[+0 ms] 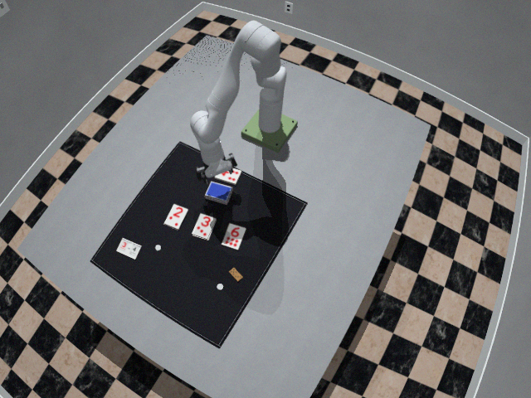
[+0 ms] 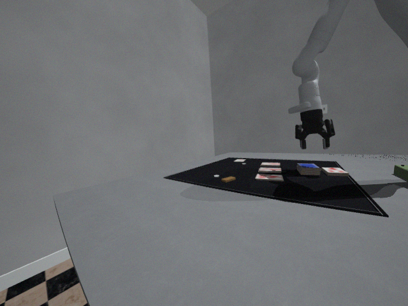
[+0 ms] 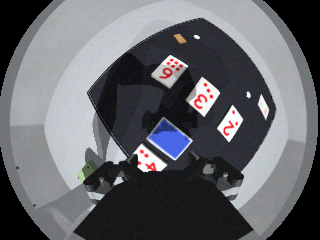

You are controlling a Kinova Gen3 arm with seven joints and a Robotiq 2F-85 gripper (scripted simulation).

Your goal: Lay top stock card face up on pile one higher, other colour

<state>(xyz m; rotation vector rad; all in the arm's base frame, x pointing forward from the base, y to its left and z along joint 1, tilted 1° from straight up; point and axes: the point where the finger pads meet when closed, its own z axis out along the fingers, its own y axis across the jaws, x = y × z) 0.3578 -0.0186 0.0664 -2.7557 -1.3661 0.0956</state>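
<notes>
Overhead — open gripper (image 2: pixel 313 143), stock (image 2: pixel 308 169) below

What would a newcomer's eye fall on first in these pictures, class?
The white arm arches from its green base plate over a black mat, its open, empty gripper hanging above the cards. Below it sits the blue-backed stock. In front lie three piles in a row, with red 2, 3 and 6 on top.
</notes>
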